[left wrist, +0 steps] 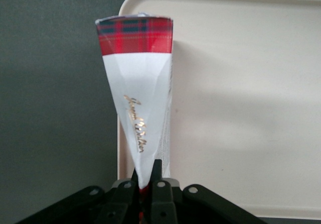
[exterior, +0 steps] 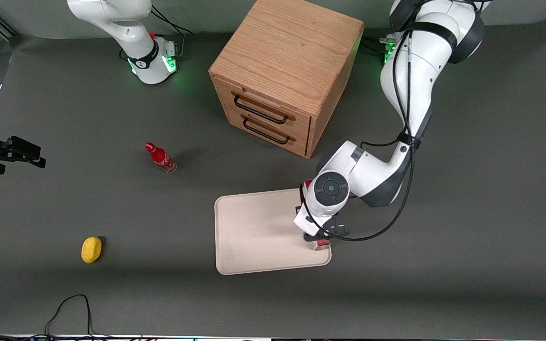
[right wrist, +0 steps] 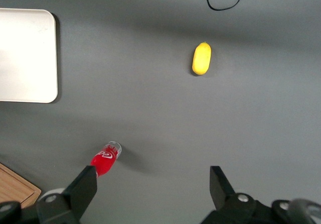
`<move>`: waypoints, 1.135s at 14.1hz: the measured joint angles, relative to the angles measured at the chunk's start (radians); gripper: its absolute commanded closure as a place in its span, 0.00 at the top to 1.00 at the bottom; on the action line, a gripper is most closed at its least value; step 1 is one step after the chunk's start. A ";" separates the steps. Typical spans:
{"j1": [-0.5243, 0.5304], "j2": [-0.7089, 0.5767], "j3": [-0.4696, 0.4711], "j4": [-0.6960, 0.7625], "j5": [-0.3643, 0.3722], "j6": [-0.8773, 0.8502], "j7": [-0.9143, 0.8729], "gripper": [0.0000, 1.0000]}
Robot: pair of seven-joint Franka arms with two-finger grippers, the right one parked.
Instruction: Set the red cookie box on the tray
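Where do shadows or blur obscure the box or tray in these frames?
Front view: the gripper and arm hide most of the red cookie box. Left wrist view: box sharp between closed jaws, shadowing the tray. Right wrist view: tray corner washed out.

My gripper (left wrist: 145, 186): matt black plastic, fingers pinched on the red cookie box (left wrist: 138, 88), over the tray's edge toward the working arm's end. Box: thin card, smooth white face with slight sheen, gilt script, tartan-printed end. Tray (exterior: 254, 227): pale beige plastic, matt, smooth. Table (exterior: 467, 213): dark grey, matt covering. Cabinet (exterior: 287, 61): oak-grained wood, satin finish; dark metal handles. Bottle (exterior: 160, 157): glossy red. Yellow object (exterior: 91, 249): dull, smooth skin.
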 measured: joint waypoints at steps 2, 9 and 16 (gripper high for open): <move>0.000 0.000 0.000 0.001 0.000 0.009 0.000 1.00; 0.000 0.000 0.002 0.012 0.007 0.004 0.001 1.00; 0.091 -0.078 0.008 0.049 0.016 -0.219 0.190 0.99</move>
